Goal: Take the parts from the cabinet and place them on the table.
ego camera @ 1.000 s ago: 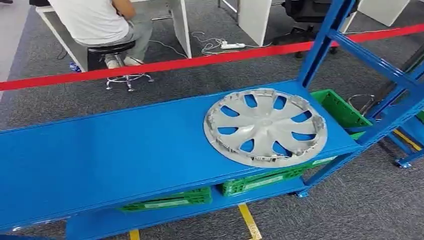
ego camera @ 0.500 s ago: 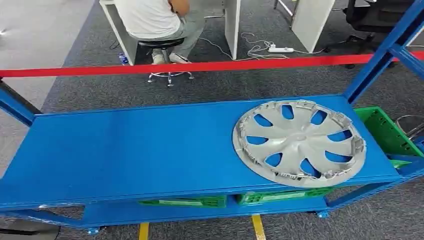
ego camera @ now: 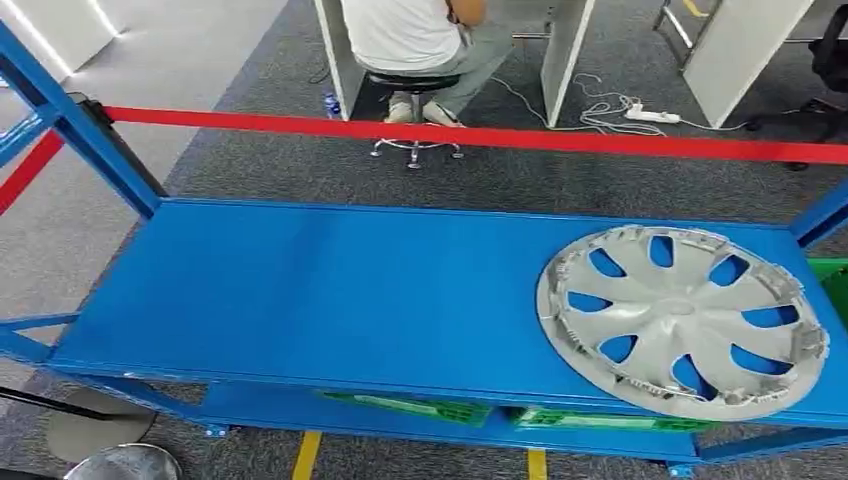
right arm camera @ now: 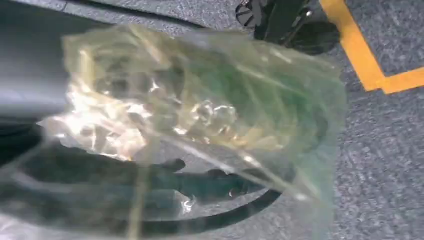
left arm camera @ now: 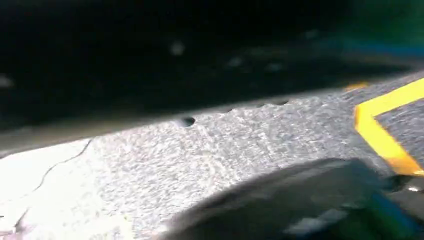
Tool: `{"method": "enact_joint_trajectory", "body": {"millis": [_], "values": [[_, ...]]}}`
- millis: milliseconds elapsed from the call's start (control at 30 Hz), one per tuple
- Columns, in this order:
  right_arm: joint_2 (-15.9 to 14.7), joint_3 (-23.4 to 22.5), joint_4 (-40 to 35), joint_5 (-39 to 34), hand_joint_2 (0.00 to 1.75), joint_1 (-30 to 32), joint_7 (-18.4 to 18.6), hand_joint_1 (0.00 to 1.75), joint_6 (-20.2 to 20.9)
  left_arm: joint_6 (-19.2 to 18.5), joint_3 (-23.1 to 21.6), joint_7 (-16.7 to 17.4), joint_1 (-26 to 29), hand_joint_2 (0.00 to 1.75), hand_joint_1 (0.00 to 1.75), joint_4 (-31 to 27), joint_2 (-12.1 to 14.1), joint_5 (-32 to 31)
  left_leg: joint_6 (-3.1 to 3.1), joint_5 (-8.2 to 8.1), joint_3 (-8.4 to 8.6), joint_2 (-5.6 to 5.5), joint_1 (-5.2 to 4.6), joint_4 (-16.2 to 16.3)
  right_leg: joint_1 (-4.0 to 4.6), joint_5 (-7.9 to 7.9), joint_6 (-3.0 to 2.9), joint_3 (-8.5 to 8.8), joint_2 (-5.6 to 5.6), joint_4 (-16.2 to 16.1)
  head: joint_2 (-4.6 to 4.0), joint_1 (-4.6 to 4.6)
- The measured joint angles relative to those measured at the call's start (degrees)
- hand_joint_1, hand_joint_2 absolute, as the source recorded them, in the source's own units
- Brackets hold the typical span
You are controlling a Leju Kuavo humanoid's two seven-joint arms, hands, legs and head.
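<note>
A silver hubcap (ego camera: 685, 320) lies flat on the right end of the blue cabinet shelf (ego camera: 330, 290) in the head view. In the right wrist view a clear plastic bag (right arm camera: 200, 110) with small pale parts inside hangs close in front of the camera, above grey carpet. My right hand (right arm camera: 125, 185) holds the bag; its dark fingers show blurred through the plastic. The left wrist view is blurred and looks down at carpet and a yellow floor line (left arm camera: 385, 135).
Green crates (ego camera: 420, 405) sit on the lower shelf. A blue upright (ego camera: 80, 130) stands at the cabinet's left end. Red barrier tape (ego camera: 480, 135) runs behind it, and beyond that a person sits on a stool (ego camera: 415, 85) at a white desk. Yellow floor tape (right arm camera: 360, 55) marks the carpet.
The camera has turned left: the whole picture has slid to the right and the cabinet's left upright has come in. The hubcap lies at the same place on the shelf.
</note>
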Motion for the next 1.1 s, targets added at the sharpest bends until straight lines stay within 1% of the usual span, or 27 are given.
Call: {"method": "enact_joint_trajectory", "body": {"millis": [33,67,100,133,167,200,233,267,300,333,367,400,433,467,500,533,600,633,767,800,833,900,933,1000,1100], "values": [[0.0,0.0,0.0,0.1,0.0,0.0,0.0,0.0,0.0,0.0,0.1,0.0,0.2,0.0,0.0,0.0,0.0,0.0,0.3,0.47,0.57,-0.45,0.39,-0.6,-0.12,-0.91,0.28,-0.5,3.11,0.7,0.0,0.24],[0.0,0.0,0.0,0.1,0.0,0.0,0.0,0.0,0.0,0.0,0.1,0.0,0.0,0.0,0.0,0.0,0.0,0.0,0.61,0.62,0.59,-1.05,0.56,-0.8,-0.25,-2.62,0.3,-1.77,6.17,3.2,0.0,0.68],[0.0,-0.1,0.1,0.1,0.0,0.1,0.0,0.0,0.0,0.0,0.1,0.0,-0.2,0.0,0.0,0.0,-0.1,0.0,0.68,0.58,0.4,-1.95,0.64,-0.8,-0.31,-4.72,0.43,-4.01,7.78,7.5,0.0,0.7],[0.0,-0.2,0.1,0.1,0.0,0.2,0.0,0.0,0.0,0.0,0.1,0.0,-0.3,0.0,0.0,0.0,-0.1,0.0,0.82,0.49,0.4,-2.87,0.63,-0.8,-0.32,-6.9,0.52,-6.92,8.46,12.8,0.0,0.76],[-0.1,-0.4,0.1,0.2,0.0,0.2,0.0,0.0,0.0,0.0,0.1,0.0,-0.3,0.0,0.0,0.0,-0.1,0.0,0.9,0.43,0.39,-3.49,0.6,-0.8,-0.31,-7.93,0.6,-8.92,8.66,16.2,0.0,0.76],[-0.1,-0.5,0.2,0.2,0.0,0.3,0.0,0.0,0.0,0.0,0.1,0.0,-0.2,0.0,0.0,0.0,-0.1,0.0,0.91,0.38,0.53,-4.53,0.58,-0.8,-0.31,-7.63,0.67,-10.81,8.67,18.5,0.0,0.72],[-0.1,-0.5,0.2,0.2,0.0,0.3,0.0,0.0,0.0,0.0,0.1,0.0,-0.1,0.0,0.0,0.0,-0.1,0.0,0.88,0.29,0.7,-5.23,0.58,-0.8,-0.33,-6.07,0.68,-10.99,8.66,17.6,0.0,0.7],[-0.1,-0.5,0.3,0.2,0.0,0.3,0.0,0.0,0.0,0.0,0.2,0.0,-0.1,0.0,0.0,0.0,-0.1,0.0,0.64,0.11,1.02,-6.43,0.64,-0.7,-0.38,-2.44,0.62,-9.75,8.75,13.4,0.0,0.76],[-0.1,-0.5,0.3,0.3,0.0,0.3,0.0,0.0,0.0,-0.1,0.2,0.0,-0.1,0.0,0.0,0.0,-0.1,0.1,0.34,-0.09,1.4,-7.32,0.7,-0.7,-0.55,1.05,0.65,-7.63,9.44,8.0,0.0,0.74],[-0.1,-0.5,0.3,0.3,0.0,0.4,0.0,0.0,0.0,-0.2,0.2,0.0,-0.2,0.0,0.0,0.0,-0.1,0.2,0.06,-0.35,1.67,-8.07,0.76,-0.6,-0.81,3.77,0.65,-5.7,11.23,2.9,0.0,0.79],[-0.1,-0.6,0.4,0.5,0.0,0.3,-0.1,0.0,0.0,-0.2,0.2,0.0,-0.2,0.0,0.0,0.0,-0.1,0.2,-0.34,-0.62,1.53,-8.53,0.43,-0.3,-1.03,2.96,0.67,-5.17,14.06,1.5,0.0,0.76],[-0.1,-0.9,0.5,0.5,0.0,0.3,-0.2,0.0,0.0,-0.2,0.2,0.0,-0.4,0.0,0.0,0.0,0.0,0.3,-0.6,-0.79,1.29,-9.03,0.52,0.0,-1.07,2.95,0.38,-5.06,13.79,1.1,0.0,0.72],[-0.1,-0.9,0.5,0.5,0.0,0.1,-0.3,0.0,-0.1,-0.2,0.2,0.0,-0.2,0.0,0.0,0.0,0.0,0.3,-0.92,-0.73,1.14,-9.54,0.68,-0.2,-0.83,2.8,0.07,-5.02,13.44,1.1,0.0,0.72],[-0.1,-0.9,0.5,0.5,0.0,0.0,-0.4,0.0,-0.1,0.1,0.2,0.0,0.0,0.0,0.0,0.0,0.0,0.4,-1.27,-0.56,1.13,-9.8,0.89,-0.5,-0.65,2.97,-0.39,-4.52,13.18,1.0,0.0,0.76],[0.0,-1.0,0.6,0.5,0.0,0.0,-0.6,0.0,-0.1,0.3,0.2,0.0,0.1,0.0,0.0,0.0,0.0,0.6,-0.72,-0.67,1.23,-9.7,0.89,-0.1,-0.86,3.28,-0.07,-4.88,13.12,0.8,0.0,0.76],[-0.1,-1.3,0.6,0.5,0.0,-0.2,-0.6,0.0,-0.1,0.4,0.2,0.1,0.2,0.0,0.0,0.0,0.0,0.7,0.33,-0.54,1.18,-9.61,0.85,-0.2,-0.84,3.25,-0.11,-4.58,13.11,0.8,0.0,0.63],[0.0,-1.8,0.6,0.5,0.0,-0.4,-0.2,0.0,-0.1,0.9,0.2,0.2,0.2,0.0,0.0,0.0,0.0,0.7,0.62,-0.33,1.27,-9.6,0.86,-0.4,-0.71,3.26,-0.15,-4.52,13.05,0.8,0.0,0.68],[0.0,-2.0,0.7,0.5,0.0,-0.4,0.0,0.0,-0.1,1.0,0.2,0.3,0.2,0.0,0.0,0.0,0.0,0.7,0.63,-0.33,1.37,-9.58,0.86,-0.5,-0.67,3.24,-0.2,-4.49,13.05,0.8,0.0,0.65],[0.0,-3.0,0.8,0.2,0.0,-0.6,0.5,0.0,-0.1,1.2,0.2,0.6,0.2,0.0,0.0,-0.1,0.0,1.1,0.58,-0.36,1.66,-9.52,0.88,-0.9,-0.49,3.02,-0.69,-4.35,13.05,0.8,0.0,0.68],[0.0,-3.4,0.8,-0.1,0.0,-0.8,0.5,0.0,0.0,1.2,0.2,0.7,0.3,0.0,0.0,-0.3,0.0,1.2,0.45,-0.41,1.72,-9.51,0.89,-1.0,-0.45,2.98,-0.79,-4.31,13.04,0.8,0.0,0.7],[0.0,-3.8,0.8,-0.3,0.0,-0.9,0.6,0.0,0.0,1.0,0.2,0.8,0.4,0.0,0.0,-0.6,0.0,1.2,0.13,-0.41,1.76,-9.5,0.91,-1.0,-0.42,2.94,-0.88,-4.29,13.02,0.8,0.0,0.68],[0.0,-4.3,0.8,-0.5,0.0,-1.2,0.9,0.0,0.1,0.9,0.2,0.9,0.6,0.0,0.0,-1.1,0.0,1.2,-1.0,-0.54,1.83,-9.5,1.03,-1.2,-0.35,2.9,-0.93,-4.29,12.97,0.8,0.0,0.7],[0.0,-4.6,0.8,-0.5,0.0,-1.3,0.8,0.0,0.1,0.9,0.2,1.0,0.6,0.0,0.0,-1.2,0.0,1.2,-1.38,-0.57,1.82,-9.5,1.08,-1.2,-0.31,2.84,-1.02,-4.29,12.94,0.8,0.0,0.7],[0.0,-4.8,0.8,-0.4,0.0,-1.3,0.3,0.0,0.1,0.8,0.2,1.1,0.7,0.0,0.0,-1.5,0.0,1.3,-1.62,-0.71,1.89,-9.5,1.09,-1.2,-0.29,2.77,-1.08,-4.31,12.9,0.8,0.0,0.72],[0.0,-4.9,0.8,-0.4,0.0,-1.3,-0.8,0.0,0.4,0.5,0.2,1.2,0.9,0.0,0.0,-2.0,-0.1,1.3,-1.77,-0.81,1.99,-9.47,1.04,-1.2,-0.33,2.73,-1.05,-4.31,12.9,0.8,0.0,0.72]]}}
